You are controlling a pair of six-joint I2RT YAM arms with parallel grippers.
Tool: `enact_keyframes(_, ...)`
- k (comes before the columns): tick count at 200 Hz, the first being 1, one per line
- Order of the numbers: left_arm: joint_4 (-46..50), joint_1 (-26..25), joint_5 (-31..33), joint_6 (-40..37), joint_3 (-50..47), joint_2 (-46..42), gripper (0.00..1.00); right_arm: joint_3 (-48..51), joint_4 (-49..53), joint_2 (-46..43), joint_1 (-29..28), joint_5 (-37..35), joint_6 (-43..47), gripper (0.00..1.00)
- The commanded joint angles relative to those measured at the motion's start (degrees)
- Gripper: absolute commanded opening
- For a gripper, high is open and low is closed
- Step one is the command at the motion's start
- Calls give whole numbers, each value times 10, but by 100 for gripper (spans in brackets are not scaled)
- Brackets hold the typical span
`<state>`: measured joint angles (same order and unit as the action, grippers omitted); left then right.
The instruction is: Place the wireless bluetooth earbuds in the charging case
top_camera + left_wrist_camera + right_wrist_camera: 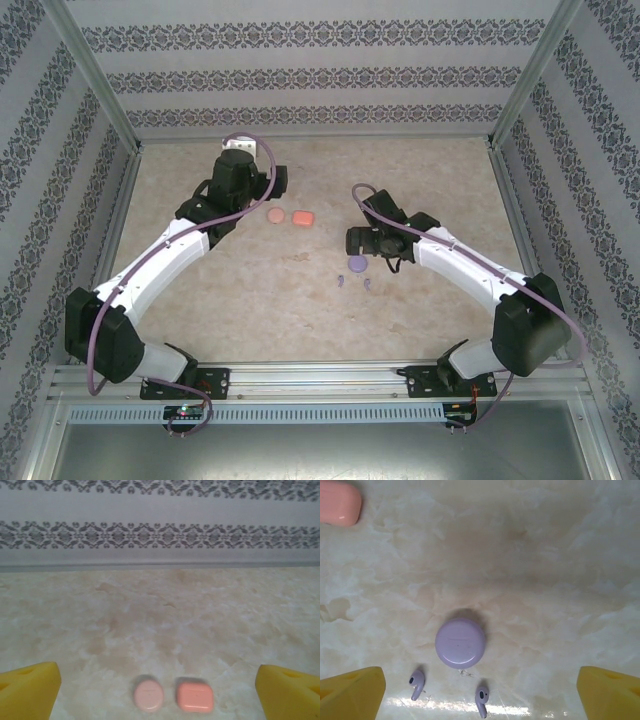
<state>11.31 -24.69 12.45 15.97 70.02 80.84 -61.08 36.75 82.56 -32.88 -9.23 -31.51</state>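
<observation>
no legible text, no labels, no numbers readable

The desk (560,580) has a polished, marble-look top with a glossy sheen. The purple earbuds (416,682) are smooth, shiny plastic, while the round purple case (460,643) and the salmon-pink case (194,696) look satin-smooth plastic; the frame rail (320,375) is bare ribbed metal.

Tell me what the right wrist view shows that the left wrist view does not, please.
Right wrist, not left: a round purple case with two purple earbuds lying loose near it.
Left wrist, not right: a pale pink oval case and the patterned wall.
Both: the marbled table, wide-open yellow fingers, and a salmon case, cut off at the right wrist view's corner, probably the same one.
</observation>
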Motion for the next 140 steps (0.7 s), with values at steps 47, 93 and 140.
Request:
enact_keyframes(47,-44,37,-26,14,-56,-44,99,-73,96,58,-44,-63,-14,98)
enact_keyframes(93,-43,46,-1,10,-60,-44,99,-72,89,101,-42,7,-54,93)
enact_keyframes(140,-31,50,-23,43,-68,-55,99,-98,98,170,-40,28,-70,88)
